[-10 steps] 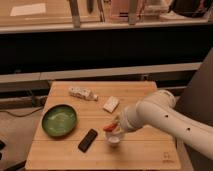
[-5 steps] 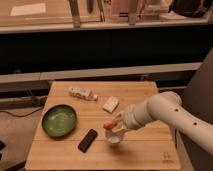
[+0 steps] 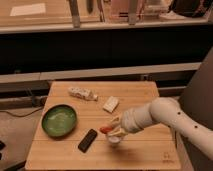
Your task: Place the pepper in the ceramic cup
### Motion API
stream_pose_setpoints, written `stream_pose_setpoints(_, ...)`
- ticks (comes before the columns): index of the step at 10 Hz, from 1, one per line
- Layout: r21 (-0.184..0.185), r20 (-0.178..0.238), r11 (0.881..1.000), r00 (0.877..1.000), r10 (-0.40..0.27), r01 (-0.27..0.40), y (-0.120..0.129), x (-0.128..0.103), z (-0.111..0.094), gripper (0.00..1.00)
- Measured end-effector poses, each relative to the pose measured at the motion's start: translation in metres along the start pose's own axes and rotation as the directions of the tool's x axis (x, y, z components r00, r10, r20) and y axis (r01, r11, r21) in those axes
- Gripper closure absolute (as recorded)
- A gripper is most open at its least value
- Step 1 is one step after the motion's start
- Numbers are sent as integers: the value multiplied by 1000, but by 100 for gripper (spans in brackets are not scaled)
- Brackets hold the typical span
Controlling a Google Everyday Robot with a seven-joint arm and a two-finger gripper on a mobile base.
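Note:
The red-orange pepper (image 3: 105,129) is held in my gripper (image 3: 113,130) just above the small white ceramic cup (image 3: 115,140), which stands on the wooden table (image 3: 145,150) near its middle front. My white arm reaches in from the right. The pepper sticks out to the left past the cup's rim. The gripper hides most of the cup.
A wide green bowl (image 3: 59,120) sits at the left. A black flat object (image 3: 88,140) lies left of the cup. A white packet (image 3: 111,104) and a small bottle lie further back. The table's front edge is close below.
The arm has turned slightly. The gripper with the pepper stays over the cup, slightly lower.

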Motion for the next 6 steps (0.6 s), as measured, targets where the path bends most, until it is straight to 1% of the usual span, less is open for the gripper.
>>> stream_pose_setpoints(3,4,53,1000,998,-29,29,-7,0,7,100)
stream_pose_setpoints(6,0,75,999,996,-44,44,-15,0,14,100)
